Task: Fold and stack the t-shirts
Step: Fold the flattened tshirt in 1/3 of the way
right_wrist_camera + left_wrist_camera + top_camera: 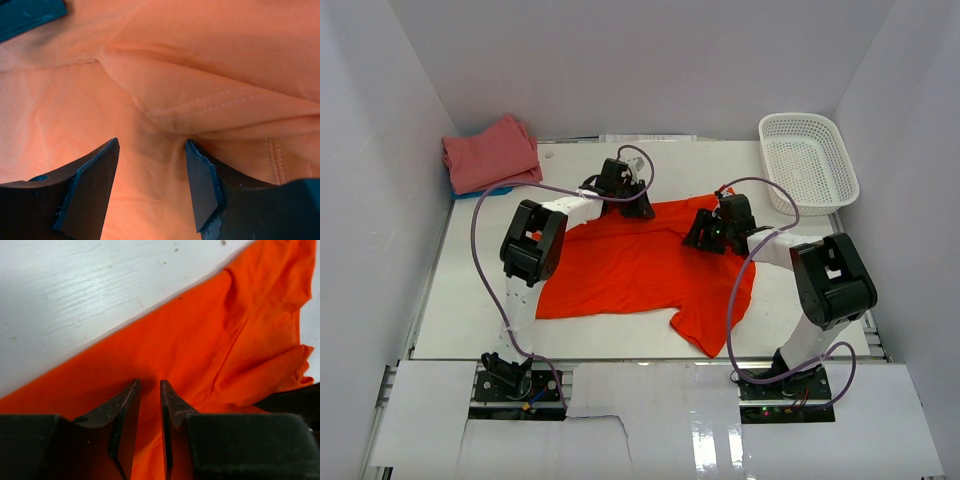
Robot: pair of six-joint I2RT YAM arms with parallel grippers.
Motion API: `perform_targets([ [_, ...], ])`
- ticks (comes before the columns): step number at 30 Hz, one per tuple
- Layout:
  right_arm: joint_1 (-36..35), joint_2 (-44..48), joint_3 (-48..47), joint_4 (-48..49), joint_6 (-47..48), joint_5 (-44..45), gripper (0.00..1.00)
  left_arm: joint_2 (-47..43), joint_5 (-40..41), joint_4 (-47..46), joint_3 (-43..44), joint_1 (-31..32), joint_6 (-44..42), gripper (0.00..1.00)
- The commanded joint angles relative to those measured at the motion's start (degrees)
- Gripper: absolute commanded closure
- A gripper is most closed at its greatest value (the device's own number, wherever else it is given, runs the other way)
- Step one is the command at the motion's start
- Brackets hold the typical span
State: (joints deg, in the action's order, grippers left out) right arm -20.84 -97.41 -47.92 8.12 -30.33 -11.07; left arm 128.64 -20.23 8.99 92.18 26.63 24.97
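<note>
Orange-red t-shirt point(630, 270) is spread on the table point(470, 290); right fingers point(95, 185) are held wide apart upon it, left fingers point(125, 410) narrowly parted, any pinch untellable.

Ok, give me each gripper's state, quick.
Left gripper: open a little, over the orange-red t-shirt, nothing held.
Right gripper: open wide, over the same t-shirt, nothing held.
</note>
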Motion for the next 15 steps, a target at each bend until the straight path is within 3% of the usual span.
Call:
perform_targets([
  [1, -1.0, -1.2, -2.3, 2.3, -0.4, 3.3, 0.38, -0.6, -0.7, -0.6, -1.5, 0.3, -0.5, 0.66],
  [15, -3.4, -1.6, -4.2, 1.4, 1.1, 10.8, 0.38, -0.1, -0.8, -0.6, -1.8, 1.1, -0.1, 0.66],
])
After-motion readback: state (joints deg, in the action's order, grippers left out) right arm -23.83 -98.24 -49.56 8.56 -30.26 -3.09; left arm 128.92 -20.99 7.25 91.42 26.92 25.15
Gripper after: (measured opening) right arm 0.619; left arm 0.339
